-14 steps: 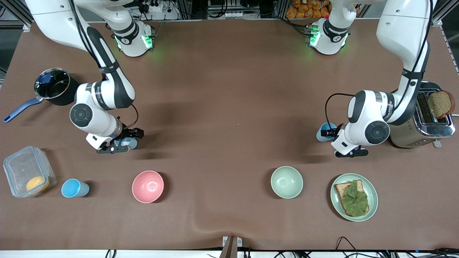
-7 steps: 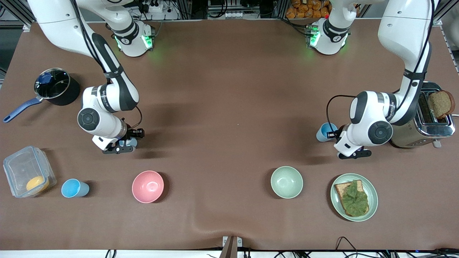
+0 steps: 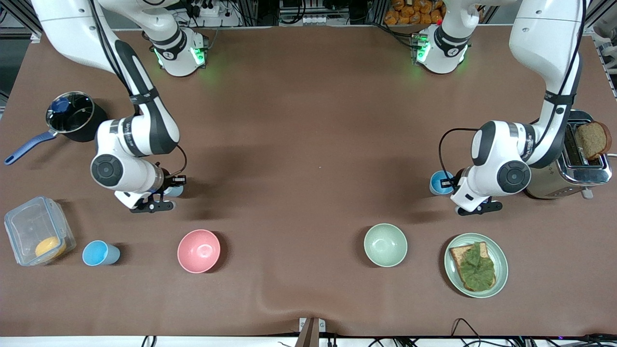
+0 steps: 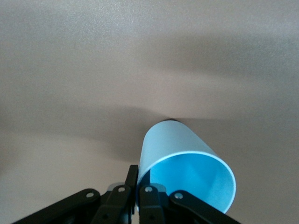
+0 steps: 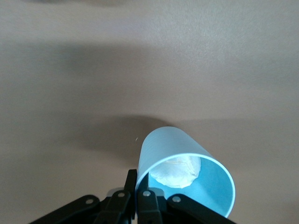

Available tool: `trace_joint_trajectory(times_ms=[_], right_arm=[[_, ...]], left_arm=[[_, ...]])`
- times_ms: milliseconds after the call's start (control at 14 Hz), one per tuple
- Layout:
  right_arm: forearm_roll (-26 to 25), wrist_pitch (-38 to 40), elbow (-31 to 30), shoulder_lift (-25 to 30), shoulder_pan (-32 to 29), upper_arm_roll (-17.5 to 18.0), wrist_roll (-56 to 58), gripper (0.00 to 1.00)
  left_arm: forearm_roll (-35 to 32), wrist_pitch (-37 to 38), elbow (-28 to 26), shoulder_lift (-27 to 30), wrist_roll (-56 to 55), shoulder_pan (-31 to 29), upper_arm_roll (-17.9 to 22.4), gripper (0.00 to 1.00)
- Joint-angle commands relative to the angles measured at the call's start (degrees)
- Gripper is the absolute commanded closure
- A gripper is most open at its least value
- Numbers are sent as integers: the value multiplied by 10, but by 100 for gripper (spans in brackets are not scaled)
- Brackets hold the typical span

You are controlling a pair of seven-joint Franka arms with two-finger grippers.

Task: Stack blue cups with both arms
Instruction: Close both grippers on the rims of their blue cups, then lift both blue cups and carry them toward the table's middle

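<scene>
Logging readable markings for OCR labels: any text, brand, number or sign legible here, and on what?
Right arm: a line of dark print on the white forearm link, too small to read.
Left arm: similar print on the forearm link, too small to read.
Blue cups, bowls, plate, toaster, pot, container: no text visible.

The whole table point(image 3: 308, 159) is seen from a high camera facing the arm bases. Each wrist camera looks down past its own fingers, close upon a held blue cup: the left arm's cup point(image 4: 184, 163), seen also near the toaster point(image 3: 569, 164); the right arm's cup point(image 5: 184, 168), likewise shared.
</scene>
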State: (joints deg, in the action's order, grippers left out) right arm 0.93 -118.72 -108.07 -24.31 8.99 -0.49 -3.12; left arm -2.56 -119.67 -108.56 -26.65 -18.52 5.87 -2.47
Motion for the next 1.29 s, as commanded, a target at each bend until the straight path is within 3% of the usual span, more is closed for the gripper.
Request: trace_joint_trajectory(times_ms=[0,214,357,500,643,857,1071,1214], right_arm=[[-7,63,61,1,14,-2,-9,100],[2,139,119,1,56,-1,-23,100],[4,141,128,0,98,0,-107,100],[45,132,128,-4,162,0,-185,100],[102,94,131,-15,217,-1,-267,100],[136,12,131,-49,273,-1,-351,100],[189,-92,141,-100,310,-1,-417,100],[199,-112,164,-127,316,-1,-436,100]], left_arm=[[-8,4,5,7,-39,5,-4,100],[-8,4,9,11,-48,5,-13,100],[-8,4,20,9,-62,6,-21,100],[-7,4,40,3,-77,16,-22,100],[-7,4,69,-10,-100,30,-22,100],[2,4,99,-17,-138,61,-22,100],[38,4,116,-14,-157,84,-22,100],[43,4,117,-13,-167,86,-21,100]])
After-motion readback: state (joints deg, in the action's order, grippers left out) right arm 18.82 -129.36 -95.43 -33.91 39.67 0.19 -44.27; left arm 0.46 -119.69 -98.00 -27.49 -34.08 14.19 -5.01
